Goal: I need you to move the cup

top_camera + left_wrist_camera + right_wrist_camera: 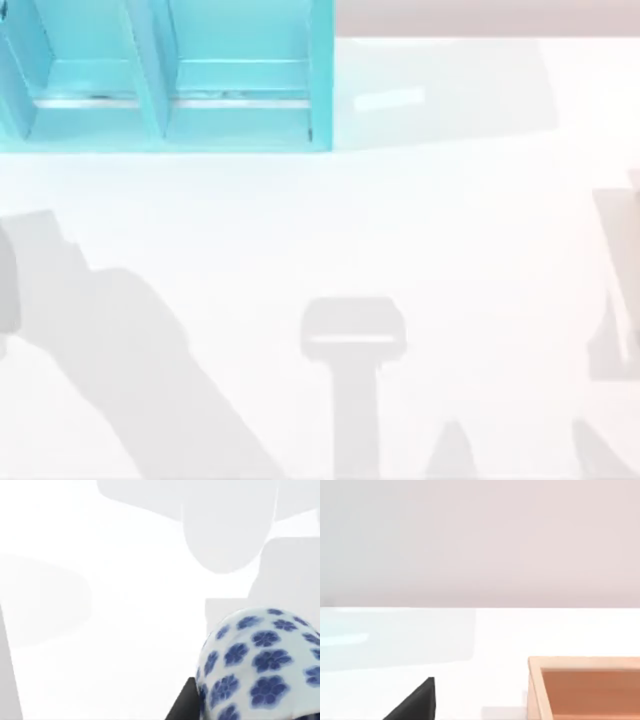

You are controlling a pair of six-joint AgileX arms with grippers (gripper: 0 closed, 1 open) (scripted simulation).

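Note:
The cup (pixel 260 660), white with a dense blue flower pattern, sits very close in the left wrist view, well above the white table. My left gripper (pixel 260 716) is shut on it. One dark finger (pixel 181 706) lies against the cup's side, and the other finger is hidden. A single dark fingertip (pixel 417 702) of my right gripper (pixel 480 716) shows low in the right wrist view, over the table and beside a wooden box.
A turquoise shelf unit (pixel 320 70) with two open bays stands at the table's back left. A shallow wooden box (pixel 536 685) lies on the table near the right gripper. Arm shadows fall across the white tabletop (pixel 330 230).

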